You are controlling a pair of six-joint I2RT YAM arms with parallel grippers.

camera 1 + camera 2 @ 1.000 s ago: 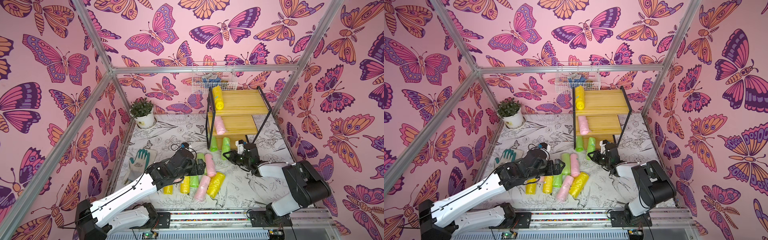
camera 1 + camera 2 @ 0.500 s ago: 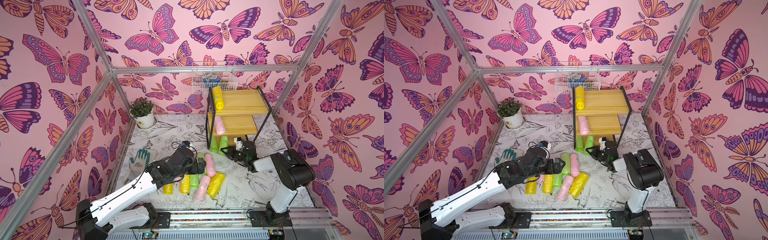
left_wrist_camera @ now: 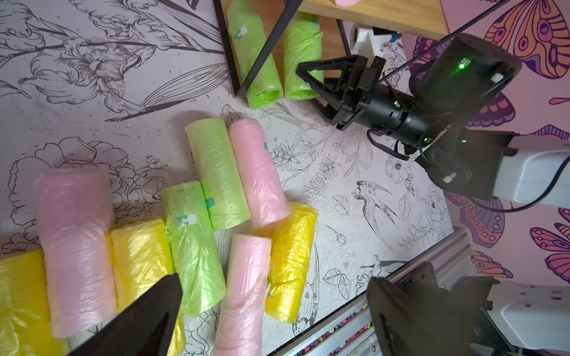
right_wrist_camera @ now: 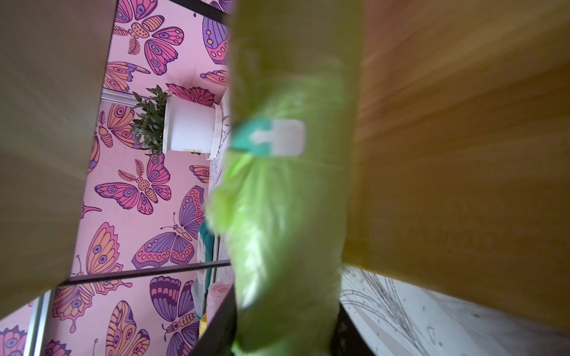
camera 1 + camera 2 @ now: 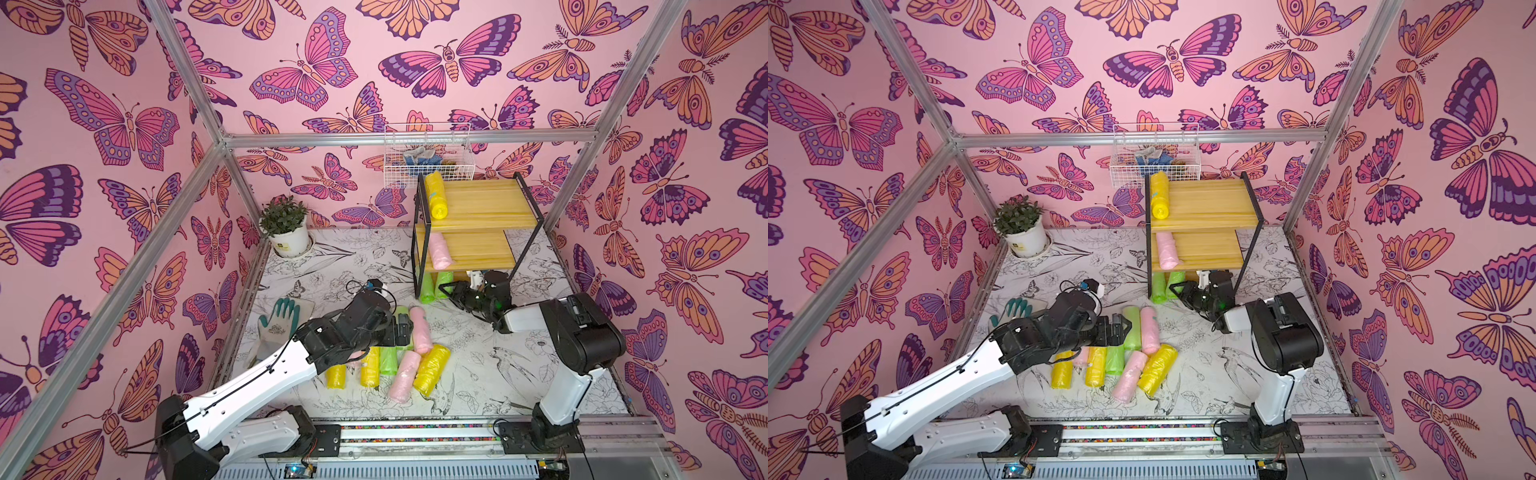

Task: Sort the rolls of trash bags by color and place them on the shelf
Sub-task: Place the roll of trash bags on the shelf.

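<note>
On the flower-printed white surface (image 5: 498, 365), the yellow, pink and green crinkly-film trash-bag rolls (image 5: 432, 368) appear soft, light and slippery, favouring a mid-length grip; left pincer (image 3: 274, 280) stands wide, right pincer (image 3: 307, 83) is partly open.

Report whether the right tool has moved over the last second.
Yes: the right tool edged deeper under the shelf, beneath its middle board.
</note>
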